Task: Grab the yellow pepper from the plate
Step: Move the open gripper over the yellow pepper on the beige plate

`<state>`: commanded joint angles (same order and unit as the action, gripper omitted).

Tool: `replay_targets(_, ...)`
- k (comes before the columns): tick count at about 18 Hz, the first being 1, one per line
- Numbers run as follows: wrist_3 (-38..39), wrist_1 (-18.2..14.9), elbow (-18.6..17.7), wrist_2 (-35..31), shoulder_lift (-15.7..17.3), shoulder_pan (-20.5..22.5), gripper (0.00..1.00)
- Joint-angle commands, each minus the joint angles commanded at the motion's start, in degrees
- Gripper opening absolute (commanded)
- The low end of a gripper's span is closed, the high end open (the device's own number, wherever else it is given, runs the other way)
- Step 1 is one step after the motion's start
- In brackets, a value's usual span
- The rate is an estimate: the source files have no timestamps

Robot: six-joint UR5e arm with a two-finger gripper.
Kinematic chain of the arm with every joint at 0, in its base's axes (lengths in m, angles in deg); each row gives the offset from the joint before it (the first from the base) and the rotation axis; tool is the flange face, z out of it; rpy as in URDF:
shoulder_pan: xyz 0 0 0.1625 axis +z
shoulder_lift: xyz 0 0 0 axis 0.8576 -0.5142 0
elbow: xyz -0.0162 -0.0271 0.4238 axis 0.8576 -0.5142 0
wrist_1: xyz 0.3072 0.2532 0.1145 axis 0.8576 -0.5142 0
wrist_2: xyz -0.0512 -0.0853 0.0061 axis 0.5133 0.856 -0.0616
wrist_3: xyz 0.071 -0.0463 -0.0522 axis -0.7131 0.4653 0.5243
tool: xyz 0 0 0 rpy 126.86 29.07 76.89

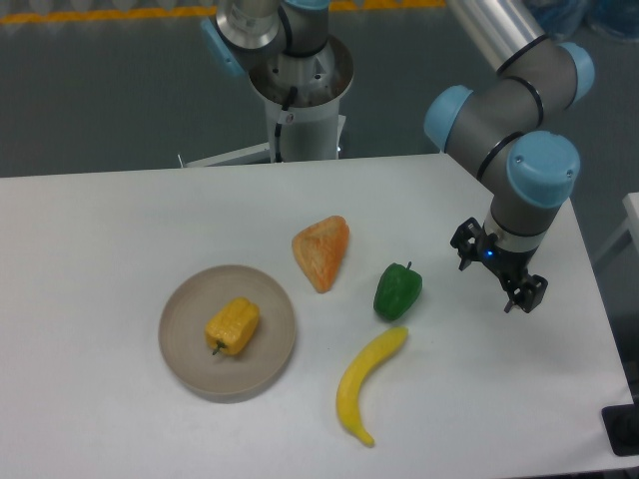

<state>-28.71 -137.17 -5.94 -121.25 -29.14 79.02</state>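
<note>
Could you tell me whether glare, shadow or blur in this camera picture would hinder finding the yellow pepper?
In the fixed camera view, lighting is even and soft; the yellow pepper is evenly lit, clear against the plate, with only faint shadows. The table shows no harsh glare. The picture is slightly soft overall, and the dark hand shows little detail.

This looks like a robotics lab or test cell. A grey and blue industrial arm (504, 110) rises from a metal pedestal (300, 95) bolted behind a plain white tabletop (100, 239). Beyond lies a bare grey floor (100, 90) marked with a yellow line (100, 14), and toy food serves as props.
</note>
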Motion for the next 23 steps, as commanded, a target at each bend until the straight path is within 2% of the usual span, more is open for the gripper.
replay_targets(3,0.35,-0.17,1.05,0.00,0.00,-0.26,1.00)
replay_targets(8,5.43,-0.61,-0.70,0.09,0.79,-2.19,1.00)
replay_targets(16,25.19,-0.44,-5.88,1.14,4.74,-13.34,1.00)
replay_targets(19,34.68,-0.09,-7.29,1.14,4.22,-18.52,1.00)
replay_targets(23,40.85,0.00,-7.38,2.10,3.52,-23.19,1.00)
